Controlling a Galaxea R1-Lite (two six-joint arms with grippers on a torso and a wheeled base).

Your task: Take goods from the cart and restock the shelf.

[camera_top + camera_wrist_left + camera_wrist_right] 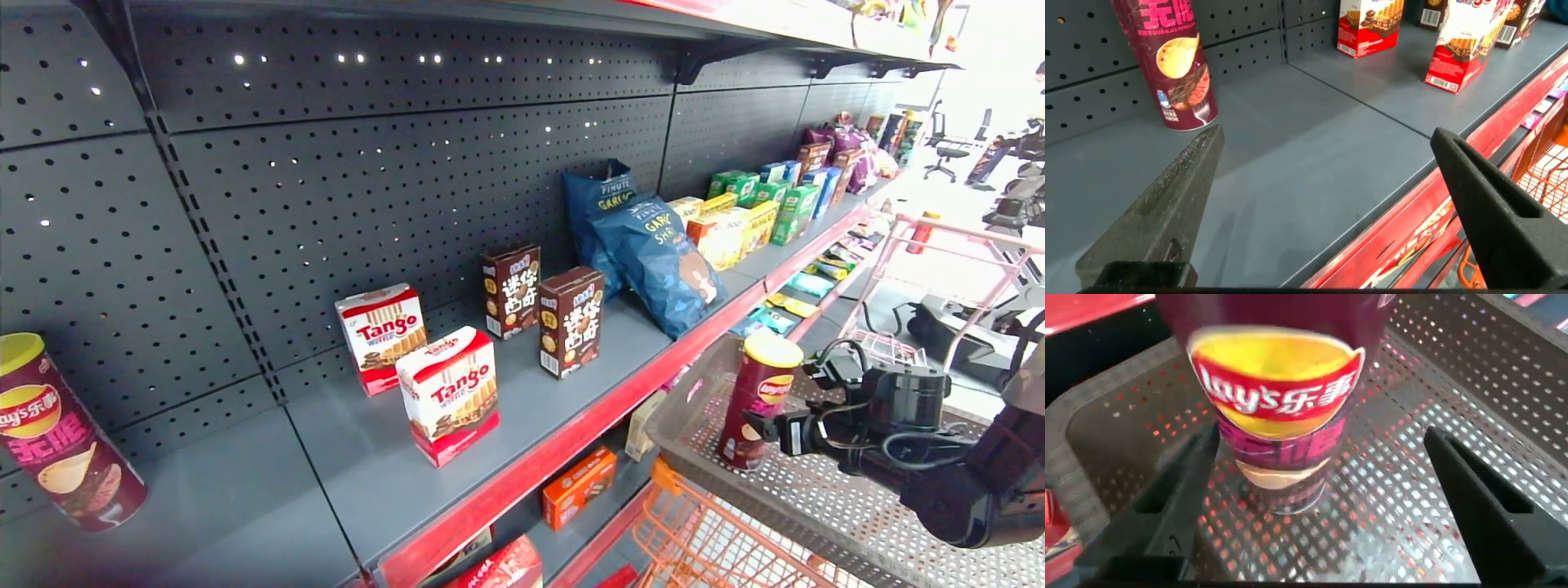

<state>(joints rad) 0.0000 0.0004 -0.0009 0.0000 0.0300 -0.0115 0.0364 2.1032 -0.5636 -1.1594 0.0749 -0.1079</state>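
Seemingly at the pick stage, with right gripper (1321,445) jaws apart either side of the upright chip can (759,392) in the cart tray (678,408) just off the shelf (571,384), left gripper (1327,137) jaws apart above that shelf; next, probably close, lift, carry across.

The right pincer (755,426) is at a chip can (761,380) standing in the cart's grey tray (824,498). On the shelf (555,400) are another can (61,433), wafer boxes (451,392) and blue bags (661,261).
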